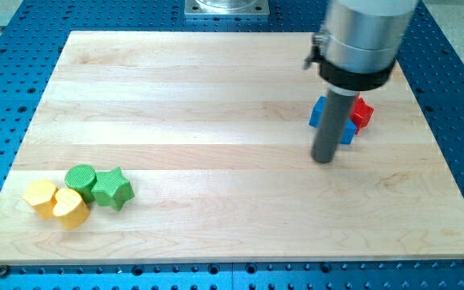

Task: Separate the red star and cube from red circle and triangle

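While my tip [323, 159] rests on the counter [216, 105], it stands just below-left of a blue block [319, 112] and red block [362, 112], shapes largely hidden by the rod; no fingers fitted, nothing held; no legible markings; green cylinder [80, 178], green star [112, 188], two yellow blocks [55, 201] lie bottom-left

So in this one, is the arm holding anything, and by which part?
Nothing is held. The arm ends in a plain rod; my tip rests on the board, just below-left of the blue block and red block.
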